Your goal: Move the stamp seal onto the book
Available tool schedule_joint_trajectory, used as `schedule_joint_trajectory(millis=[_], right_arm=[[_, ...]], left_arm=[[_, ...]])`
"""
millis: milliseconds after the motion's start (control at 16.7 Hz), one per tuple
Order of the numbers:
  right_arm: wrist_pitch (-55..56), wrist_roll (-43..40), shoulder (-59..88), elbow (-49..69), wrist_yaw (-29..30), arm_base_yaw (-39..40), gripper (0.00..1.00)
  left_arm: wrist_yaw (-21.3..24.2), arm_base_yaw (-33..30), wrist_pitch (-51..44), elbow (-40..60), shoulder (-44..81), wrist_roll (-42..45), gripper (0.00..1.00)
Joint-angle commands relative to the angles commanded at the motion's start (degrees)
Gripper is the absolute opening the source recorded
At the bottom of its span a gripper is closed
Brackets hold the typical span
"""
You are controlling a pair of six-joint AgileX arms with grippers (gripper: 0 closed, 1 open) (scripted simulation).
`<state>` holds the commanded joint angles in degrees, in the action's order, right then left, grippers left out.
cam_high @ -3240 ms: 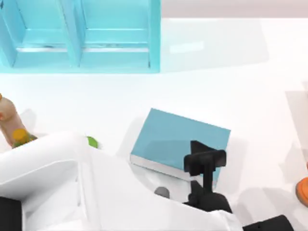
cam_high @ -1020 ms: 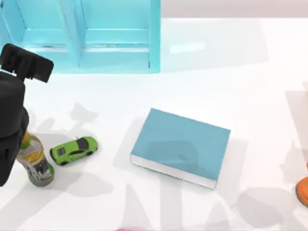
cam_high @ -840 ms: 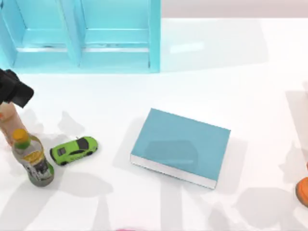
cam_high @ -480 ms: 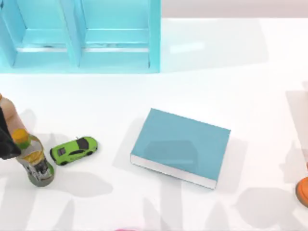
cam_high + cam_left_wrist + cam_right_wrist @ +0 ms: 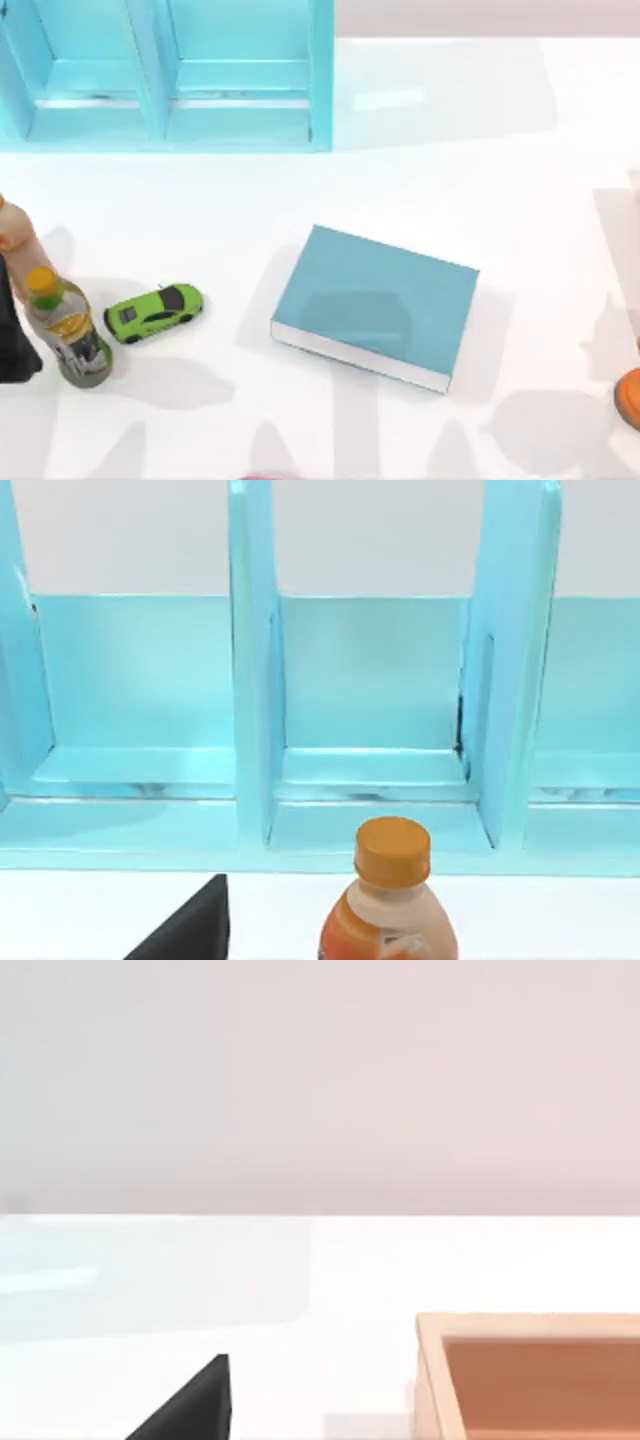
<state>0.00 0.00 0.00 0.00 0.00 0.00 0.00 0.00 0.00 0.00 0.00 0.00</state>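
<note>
Since the frame of a few seconds back, the left arm (image 5: 14,340) had pulled off the book (image 5: 375,300) and away to the left edge of the top view, where a dark part of it stood touching or just beside a green-labelled bottle (image 5: 68,335). The left gripper (image 5: 190,935) faced the light-blue shelf unit (image 5: 380,690) with an orange-capped bottle (image 5: 392,900) close before it. The right gripper (image 5: 190,1405) sat parked low over the counter (image 5: 330,1280) near an open wooden box (image 5: 530,1360). Whether either pair of fingers was spread or pressed together, I could not tell.

At centre frame the book's cover lay bare. A pinkish sliver (image 5: 265,477) at the bottom edge, below and left of the book, may have been the stamp seal's knob, though too little showed to be sure or to tell its heading.

As for risk, a careless swing of the left arm would likely topple the bottle onto the green toy car (image 5: 153,310) just beside it. A seal set too near the book's edge could tip off.

The book's long axis ran left to right, dipping toward the lower right, and its white page edges faced the bottom of the frame.
</note>
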Motion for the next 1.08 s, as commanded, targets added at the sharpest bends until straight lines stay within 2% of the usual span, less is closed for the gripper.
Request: schedule_joint_trajectory(millis=[360,540,780,1080], right_arm=[[-0.5,-0.2,0.6,0.6,0.0,-0.2,1.0],[-5.3,-1.6,5.9,5.9,0.2,-1.9,1.0],[-17.2,-5.2,21.6,21.1,0.2,-5.7,1.0],[-37.1,-10.9,51.5,46.5,0.0,-11.7,1.0]], left_arm=[[0.0,0.0,0.0,0.0,0.0,0.0,1.0],[0.0,0.0,0.0,0.0,0.0,0.0,1.0],[0.0,0.0,0.0,0.0,0.0,0.0,1.0],[0.0,0.0,0.0,0.0,0.0,0.0,1.0]])
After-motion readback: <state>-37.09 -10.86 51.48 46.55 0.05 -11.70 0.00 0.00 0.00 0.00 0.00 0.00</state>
